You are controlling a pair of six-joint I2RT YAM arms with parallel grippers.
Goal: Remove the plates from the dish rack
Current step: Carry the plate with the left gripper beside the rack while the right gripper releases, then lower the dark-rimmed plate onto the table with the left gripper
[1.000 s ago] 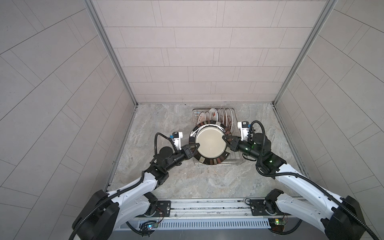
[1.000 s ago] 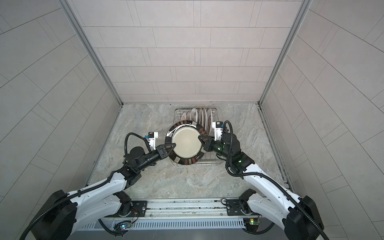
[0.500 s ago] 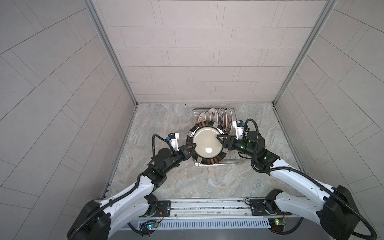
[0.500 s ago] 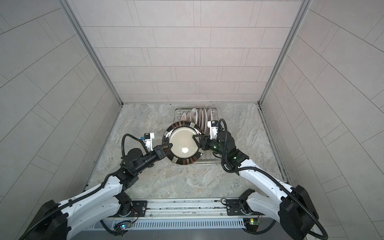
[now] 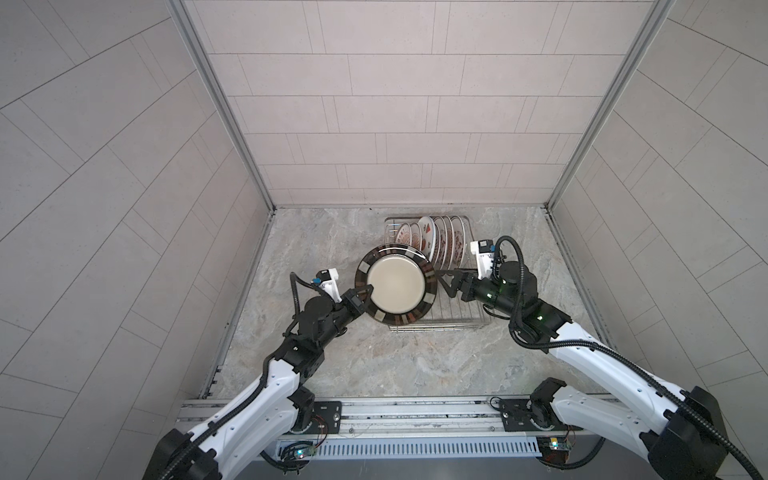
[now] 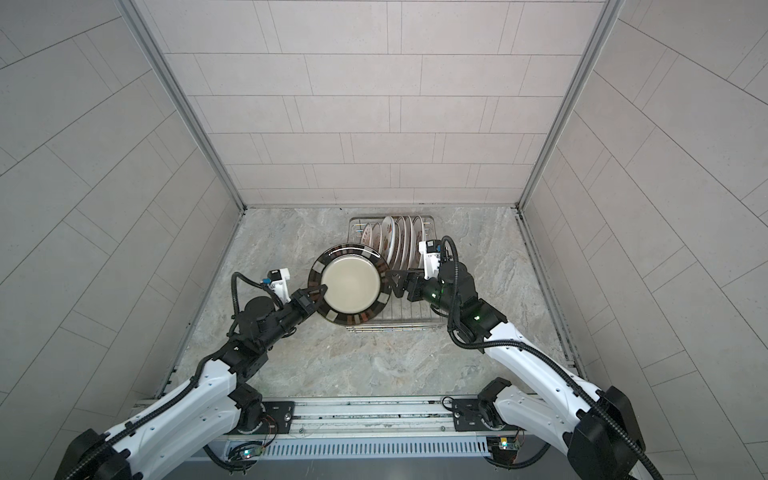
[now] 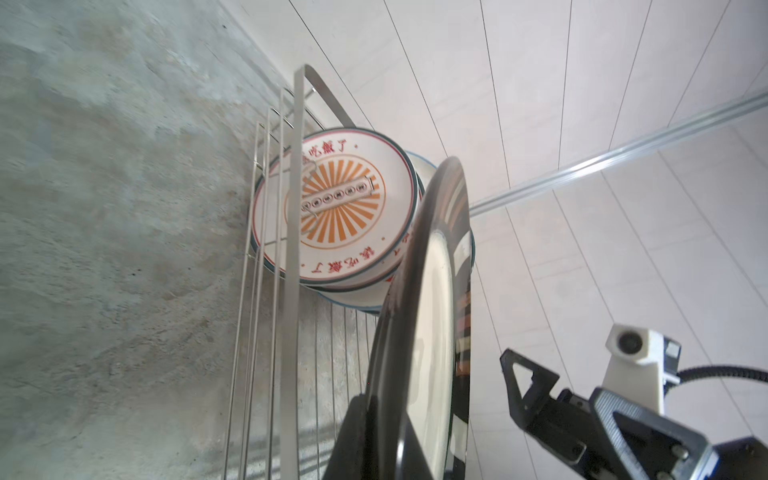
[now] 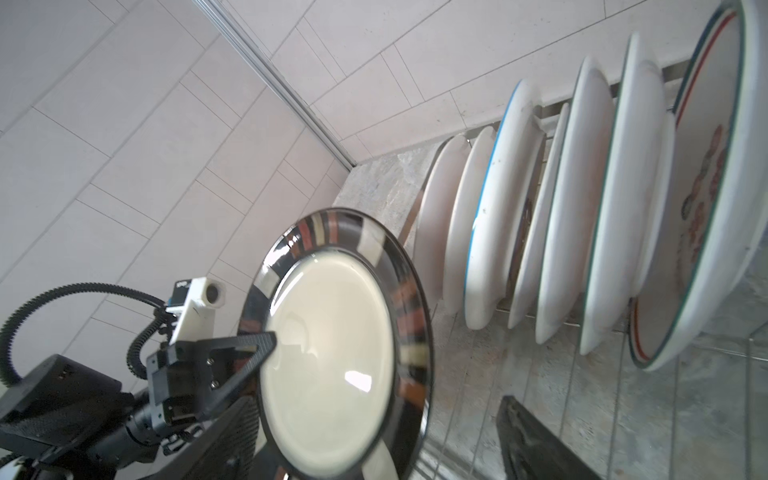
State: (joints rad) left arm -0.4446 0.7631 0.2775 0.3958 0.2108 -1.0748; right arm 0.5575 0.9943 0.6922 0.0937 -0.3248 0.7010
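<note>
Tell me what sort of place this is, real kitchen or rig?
Likely a mock kitchen test cell: tiled walls with metal corner strips, a marble-look counter, and a dish rack of plates before two rail-mounted arms.

The big plate [image 5: 395, 291] is showing a cream middle and a glossy black rim with rust-brown and cream blocks. A white plate [image 7: 340, 208] is wearing an orange sunburst, red characters and a dark green edge line. The rack [image 5: 449, 328] is gleaming silver, and the table [image 5: 374, 365] is showing grey marbling.
</note>
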